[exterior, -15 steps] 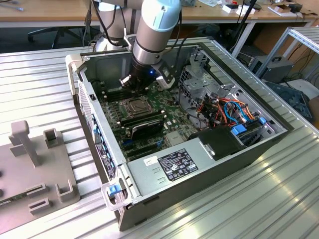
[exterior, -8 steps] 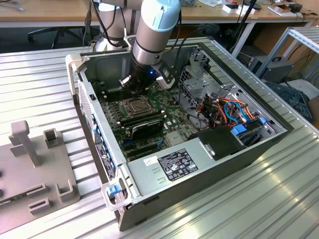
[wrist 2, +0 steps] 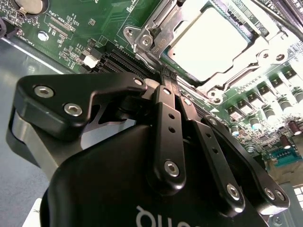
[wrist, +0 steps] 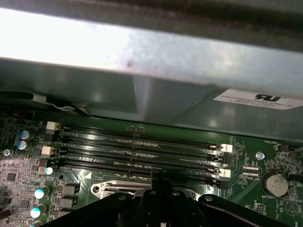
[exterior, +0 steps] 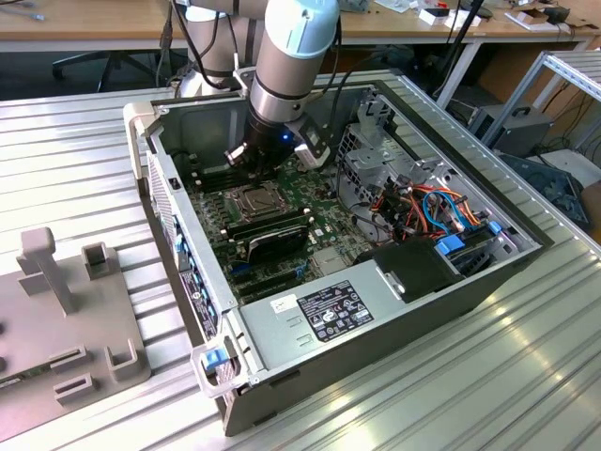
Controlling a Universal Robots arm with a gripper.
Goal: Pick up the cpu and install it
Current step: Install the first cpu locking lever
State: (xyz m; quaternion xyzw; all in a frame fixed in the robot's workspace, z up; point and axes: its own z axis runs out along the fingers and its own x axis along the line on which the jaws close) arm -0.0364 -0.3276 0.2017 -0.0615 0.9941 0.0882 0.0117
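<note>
cpu (wrist 2: 208, 42) seated in socket (wrist 2: 142, 35), jaws closed beside it

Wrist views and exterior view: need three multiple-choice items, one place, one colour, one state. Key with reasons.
1. Where does the cpu lie?
A. On the grey fixture outside the case
B. In the socket on the motherboard
C. On top of the power supply

2. What colour is the motherboard?
A. Red
B. White
C. Green

3. How does the gripper stand?
A. Shut, close by the socket
B. Wide open above the drive cables
C. Clamped on a blue cable

Key:
1 B: the cpu shows silvery inside the socket's metal frame.
2 C: the motherboard is green in both wrist views.
3 A: the gripper has its fingers meeting at the tips.
</note>
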